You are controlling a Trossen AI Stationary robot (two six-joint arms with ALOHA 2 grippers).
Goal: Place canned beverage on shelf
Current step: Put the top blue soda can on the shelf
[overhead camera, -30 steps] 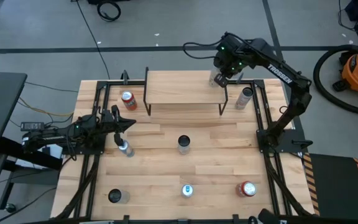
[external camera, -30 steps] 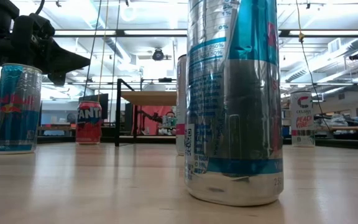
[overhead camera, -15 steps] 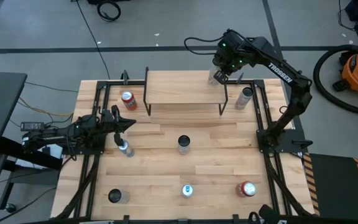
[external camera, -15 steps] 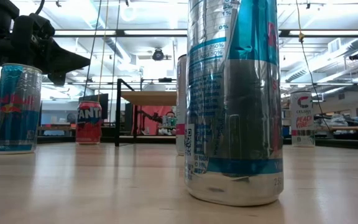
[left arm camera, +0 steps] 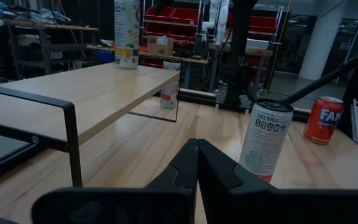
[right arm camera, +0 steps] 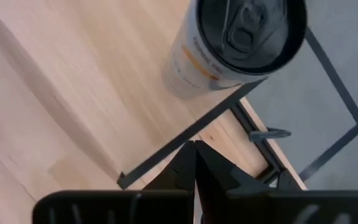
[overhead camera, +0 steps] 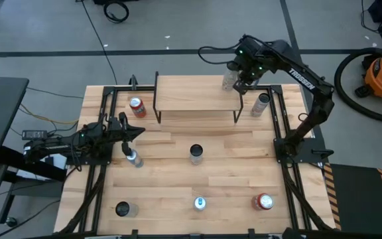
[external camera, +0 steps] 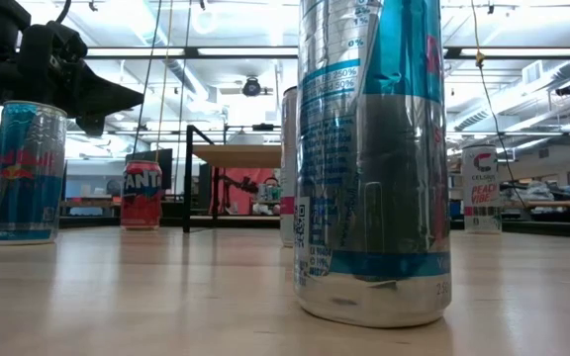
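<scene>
The shelf [overhead camera: 194,93] stands at the table's far side. A white canned beverage [overhead camera: 229,81] stands upright on the shelf's far right corner, also seen as the can [right arm camera: 229,43] in the right wrist view and the can [left arm camera: 127,34] in the left wrist view. My right gripper [overhead camera: 242,83] hangs shut just above and to the right of this can, tipped steeply down, touching nothing. My left gripper [overhead camera: 136,131] points level over the table's left side, shut, its fingers [left arm camera: 197,162] empty.
Loose cans stand on the tabletop: a red one [overhead camera: 136,106] left of the shelf, one [overhead camera: 132,158] near my left gripper, one [overhead camera: 196,154] mid-table, one [overhead camera: 260,103] right of the shelf, and three along the near edge. Black frame rails [overhead camera: 280,119] border the table.
</scene>
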